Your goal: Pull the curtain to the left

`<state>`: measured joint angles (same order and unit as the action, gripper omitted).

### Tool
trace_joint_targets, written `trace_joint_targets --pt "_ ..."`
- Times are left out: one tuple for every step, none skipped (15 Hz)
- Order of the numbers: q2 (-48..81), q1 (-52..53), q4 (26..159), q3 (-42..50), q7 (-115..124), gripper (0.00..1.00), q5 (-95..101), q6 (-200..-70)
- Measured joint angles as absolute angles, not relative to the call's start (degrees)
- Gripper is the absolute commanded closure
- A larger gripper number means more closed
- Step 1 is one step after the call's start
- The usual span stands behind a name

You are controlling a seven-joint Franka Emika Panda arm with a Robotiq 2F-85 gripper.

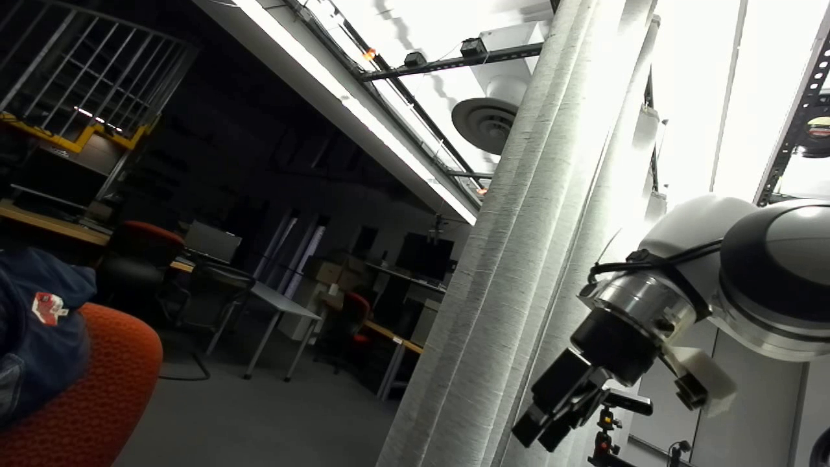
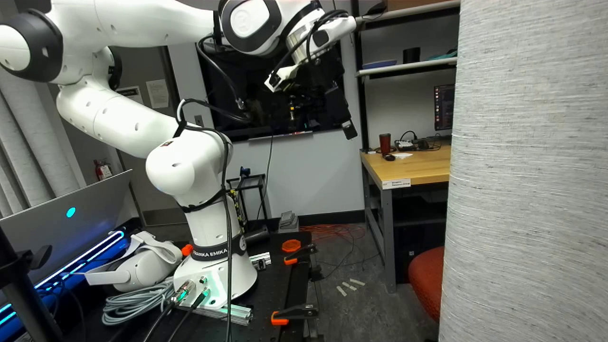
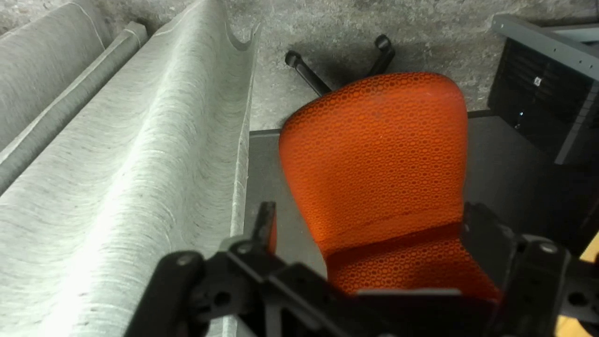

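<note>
The curtain point(image 1: 499, 259) is tall white-grey fabric with soft vertical folds. In an exterior view it hangs behind the gripper; in an exterior view it fills the right side point(image 2: 527, 171). In the wrist view the curtain point(image 3: 154, 140) fills the left, its free edge running just left of the left finger. My gripper point(image 3: 373, 222) is open and empty, with its fingers wide apart. The gripper point(image 2: 350, 129) also shows in an exterior view near the curtain point(image 1: 541, 433) and in an exterior view pointing down and right, apart from the curtain. The curtain's lower part is cut off in both exterior views.
An orange chair point(image 3: 383, 150) stands below and beyond the jaws, right of the curtain edge. A wooden desk point(image 2: 413, 166) stands at the back right with shelves above. A white headset point(image 2: 147, 266) and clamps point(image 2: 297, 311) are near the arm's base.
</note>
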<state>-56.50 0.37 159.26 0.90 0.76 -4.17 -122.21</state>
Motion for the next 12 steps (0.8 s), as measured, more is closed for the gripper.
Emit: trace_joint_targets --pt "-55.8 0.3 159.2 0.3 1.5 0.00 -4.1 -123.9" --pt "-55.2 0.1 159.2 0.0 2.2 0.00 -3.9 -125.5" --pt "-54.7 -0.3 159.2 -0.2 2.7 0.00 -3.6 -126.8" --pt "-54.2 -1.0 159.0 -0.2 3.1 0.00 -3.4 -127.9" --pt "-53.8 -1.7 158.9 -0.2 3.4 0.00 -3.0 -128.9" --pt "-53.6 -2.6 158.8 -0.2 3.8 0.00 -2.5 -129.8" --pt "-53.4 -3.6 158.7 -0.2 4.2 0.00 -2.0 -131.0" --pt "-53.3 -4.6 158.7 -0.3 4.6 0.00 -1.5 -132.2" --pt "-53.2 -5.6 158.7 -0.3 4.8 0.00 -1.2 -133.2" --pt "-53.2 -6.5 158.7 -0.3 5.1 0.00 -0.9 -134.1" --pt "-53.2 -7.3 158.7 -0.3 5.3 0.00 -0.4 -135.2" --pt "-53.2 -8.1 158.7 -0.4 5.6 0.00 -0.1 -136.4"
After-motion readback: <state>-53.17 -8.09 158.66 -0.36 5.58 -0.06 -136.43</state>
